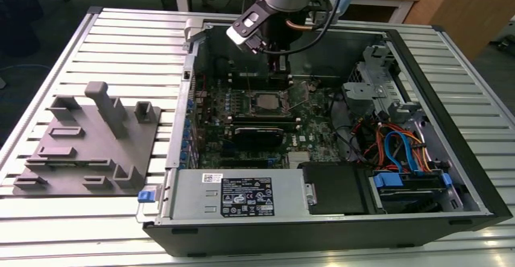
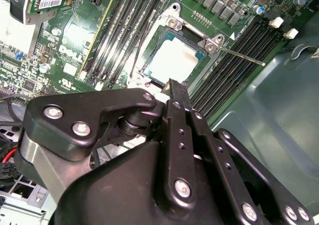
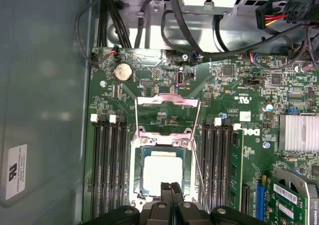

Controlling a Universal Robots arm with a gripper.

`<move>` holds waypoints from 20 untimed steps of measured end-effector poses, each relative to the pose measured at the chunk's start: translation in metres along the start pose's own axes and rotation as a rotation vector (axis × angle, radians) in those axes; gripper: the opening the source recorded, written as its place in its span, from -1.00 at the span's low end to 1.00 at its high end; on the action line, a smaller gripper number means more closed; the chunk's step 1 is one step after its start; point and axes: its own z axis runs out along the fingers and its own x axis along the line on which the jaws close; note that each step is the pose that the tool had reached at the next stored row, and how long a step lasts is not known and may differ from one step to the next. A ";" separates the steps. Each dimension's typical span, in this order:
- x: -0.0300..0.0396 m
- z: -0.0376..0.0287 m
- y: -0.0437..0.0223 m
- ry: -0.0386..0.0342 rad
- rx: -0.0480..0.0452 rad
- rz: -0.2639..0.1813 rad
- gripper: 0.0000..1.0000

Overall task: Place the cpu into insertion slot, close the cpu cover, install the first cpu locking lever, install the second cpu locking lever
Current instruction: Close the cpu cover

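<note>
The cpu (image 3: 162, 172) is seated in the insertion slot (image 3: 134, 185), with the cpu cover (image 3: 164, 141) apparently raised. A lever (image 2: 244, 57) beside the slot is judged unlatched. The gripper (image 3: 170, 189) is held above the slot, jaws pressed together.

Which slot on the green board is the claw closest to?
The square, silver-rimmed insertion slot, with the cpu in it; the gripper hangs by it, not the long black memory slots flanking it.
</note>
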 end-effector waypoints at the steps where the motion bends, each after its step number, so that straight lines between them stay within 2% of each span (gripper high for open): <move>1: 0.0000 0.0000 0.0000 -0.0006 0.0000 0.000 -0.80; 13: 0.0000 -0.0001 0.0018 -0.0006 0.0000 0.000 -0.80; 20: 0.0000 -0.0049 0.0018 -0.0006 0.0000 0.000 -0.80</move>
